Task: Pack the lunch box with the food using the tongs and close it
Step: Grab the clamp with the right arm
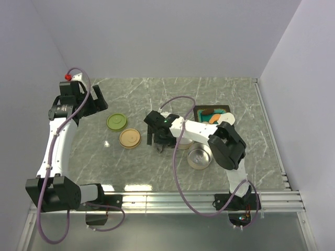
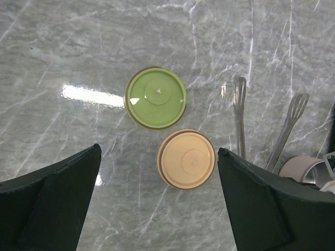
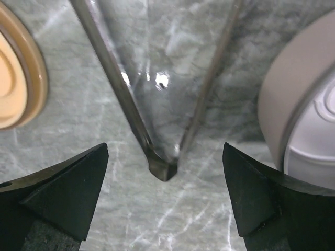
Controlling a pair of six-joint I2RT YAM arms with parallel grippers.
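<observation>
The silver tongs (image 3: 163,168) lie flat on the marble, their two arms spreading away from the joined end; the left wrist view shows both arms (image 2: 239,112). My right gripper (image 3: 165,150) hovers open just over the joined end, one finger on each side, touching nothing, and in the top view it (image 1: 158,144) hides the tongs. The food, a brown oval (image 1: 208,112) and an orange piece (image 1: 214,119), rests on the teal tray (image 1: 200,109). The lunch box, an open steel tin (image 1: 200,157), stands near the right arm. High at the far left, my left gripper (image 1: 99,102) is open and empty.
A green lid (image 1: 116,122) and a tan lid (image 1: 130,138) lie left of the tongs. A pale round container (image 3: 303,115) stands just right of the tongs, under the right arm. White walls close in the table, and a metal rail runs along its near edge.
</observation>
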